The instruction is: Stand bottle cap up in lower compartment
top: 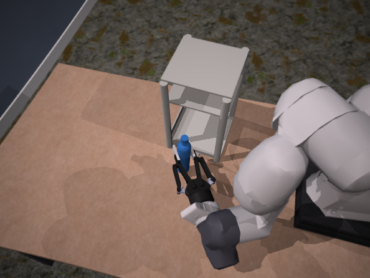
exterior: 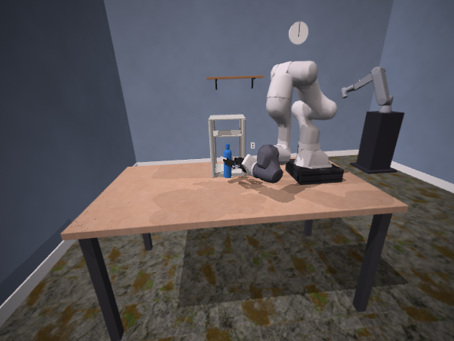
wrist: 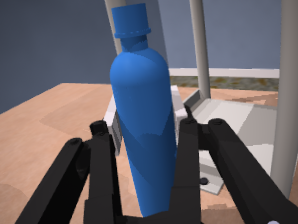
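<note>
A blue bottle (top: 184,153) (exterior: 226,166) (wrist: 141,123) stands cap up between my fingers, just in front of the shelving unit (top: 203,67) (exterior: 227,118) near its front left post (top: 165,115). My gripper (top: 184,156) (exterior: 228,162) (wrist: 146,102) is shut on the bottle's body from the side, reaching level toward the unit. The lower compartment's floor (top: 199,124) (wrist: 229,112) lies behind and to the right of the bottle. I cannot tell whether the bottle's base touches the table (top: 78,149) (exterior: 183,202).
The unit's front right post (top: 222,128) (wrist: 285,96) stands to the right of the gripper. My arm's large links (top: 311,149) (exterior: 302,107) and black base (top: 330,218) (exterior: 315,172) fill the table's right side. A second arm on a black pedestal (exterior: 378,141) stands off the table.
</note>
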`<control>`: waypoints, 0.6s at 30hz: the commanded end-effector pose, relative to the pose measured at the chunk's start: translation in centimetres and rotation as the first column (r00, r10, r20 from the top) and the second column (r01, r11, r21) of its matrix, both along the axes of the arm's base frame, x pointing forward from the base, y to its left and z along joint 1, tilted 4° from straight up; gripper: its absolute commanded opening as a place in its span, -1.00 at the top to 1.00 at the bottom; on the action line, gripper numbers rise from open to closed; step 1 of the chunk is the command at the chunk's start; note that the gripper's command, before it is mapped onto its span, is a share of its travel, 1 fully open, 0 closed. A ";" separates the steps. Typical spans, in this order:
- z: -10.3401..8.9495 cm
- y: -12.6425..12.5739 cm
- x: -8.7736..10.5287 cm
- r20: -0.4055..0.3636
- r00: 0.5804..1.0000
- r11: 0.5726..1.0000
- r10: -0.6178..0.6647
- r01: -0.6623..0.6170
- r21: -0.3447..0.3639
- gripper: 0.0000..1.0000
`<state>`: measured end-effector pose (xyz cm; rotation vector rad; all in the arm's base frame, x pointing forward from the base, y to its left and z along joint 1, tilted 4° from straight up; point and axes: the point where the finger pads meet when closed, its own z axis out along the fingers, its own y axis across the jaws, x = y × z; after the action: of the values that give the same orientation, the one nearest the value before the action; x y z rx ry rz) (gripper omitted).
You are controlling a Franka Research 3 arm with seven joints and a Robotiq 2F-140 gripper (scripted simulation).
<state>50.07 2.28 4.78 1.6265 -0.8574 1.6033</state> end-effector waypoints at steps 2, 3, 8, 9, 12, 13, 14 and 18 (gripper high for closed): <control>0.5 -0.3 -0.1 -0.018 0.995 0.995 -0.097 0.096 -0.036 1.00; 0.5 -0.3 -0.2 -0.018 0.994 0.993 -0.112 0.111 -0.036 1.00; 0.5 -0.3 -0.2 -0.019 0.991 0.990 -0.134 0.133 -0.036 1.00; 0.5 -0.3 -0.2 -0.019 0.990 0.990 -0.137 0.136 -0.036 1.00; 0.5 -0.3 -0.2 -0.017 0.988 0.987 -0.154 0.154 -0.037 1.00; 0.5 -0.3 -0.2 -0.017 0.988 0.987 -0.154 0.154 -0.037 1.00; 0.5 -0.3 -0.2 -0.015 0.985 0.985 -0.169 0.169 -0.038 1.00; 0.5 -0.3 -0.2 -0.010 0.968 0.968 -0.250 0.249 -0.041 1.00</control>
<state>50.16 2.37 4.66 1.4905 -0.9787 1.4796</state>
